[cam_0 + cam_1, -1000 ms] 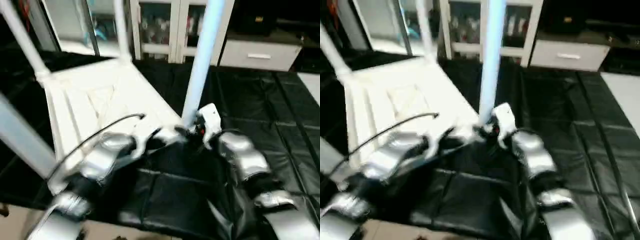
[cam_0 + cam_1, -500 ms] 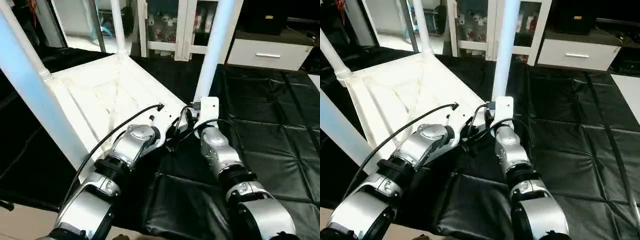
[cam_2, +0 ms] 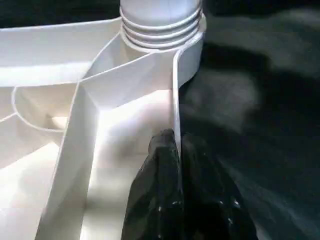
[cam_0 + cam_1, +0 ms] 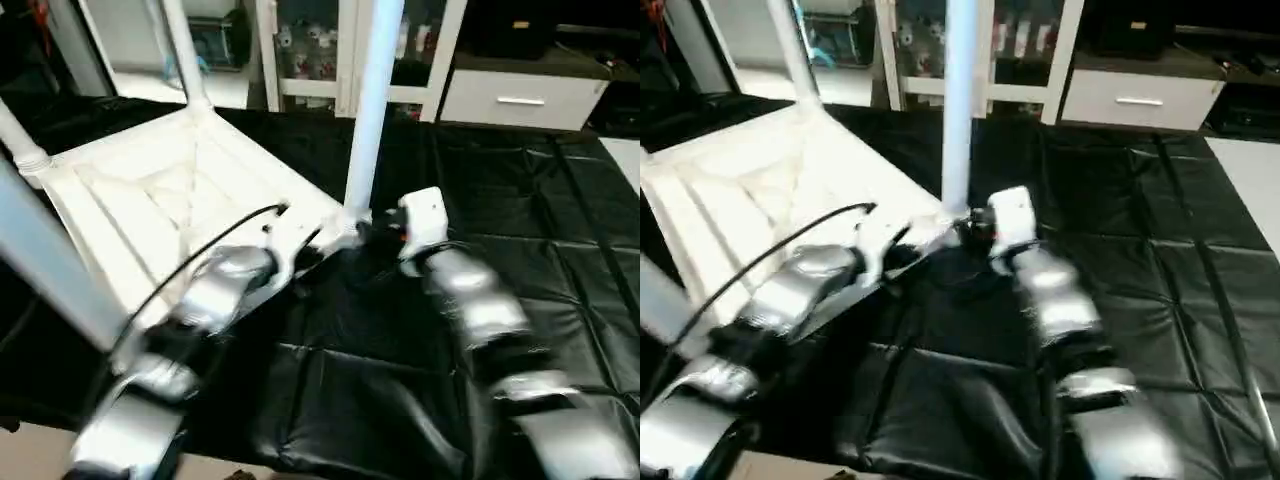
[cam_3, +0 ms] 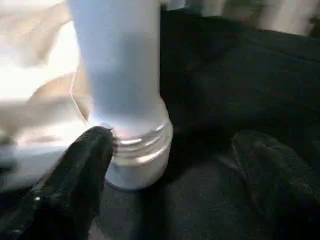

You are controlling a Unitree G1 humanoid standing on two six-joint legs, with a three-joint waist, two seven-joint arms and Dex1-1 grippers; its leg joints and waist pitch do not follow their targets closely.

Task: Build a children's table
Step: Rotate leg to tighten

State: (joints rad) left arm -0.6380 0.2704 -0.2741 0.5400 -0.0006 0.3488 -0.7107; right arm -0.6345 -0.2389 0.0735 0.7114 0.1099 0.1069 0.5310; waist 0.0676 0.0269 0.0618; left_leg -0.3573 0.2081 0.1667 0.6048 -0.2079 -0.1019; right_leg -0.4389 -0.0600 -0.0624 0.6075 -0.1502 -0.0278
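The children's table lies upside down on the black-draped work table, its white ribbed top point(image 4: 150, 190) facing up. Its white tube legs stand upright, one of them point(image 4: 368, 110) in the near corner socket. My left gripper point(image 3: 175, 145) is shut on the thin rim wall of the top, just short of that socket's threaded collar point(image 3: 160, 25). My right gripper point(image 5: 175, 142) is open around the base of the same leg point(image 5: 117, 75). One of its fingers point(image 5: 92, 150) touches the ribbed collar and the other finger point(image 5: 260, 160) stands well apart from it.
Three more legs rise at the far corner point(image 4: 175, 50), the left corner point(image 4: 15, 130) and the near left point(image 4: 40, 270). A glass-door cabinet point(image 4: 315, 40) and a white drawer unit point(image 4: 520, 100) stand behind. Black cloth point(image 4: 540, 220) stretches out to the right.
The whole picture has shifted with the head's motion. Both arms stay at the near corner by the leg, and the table has moved to the left.
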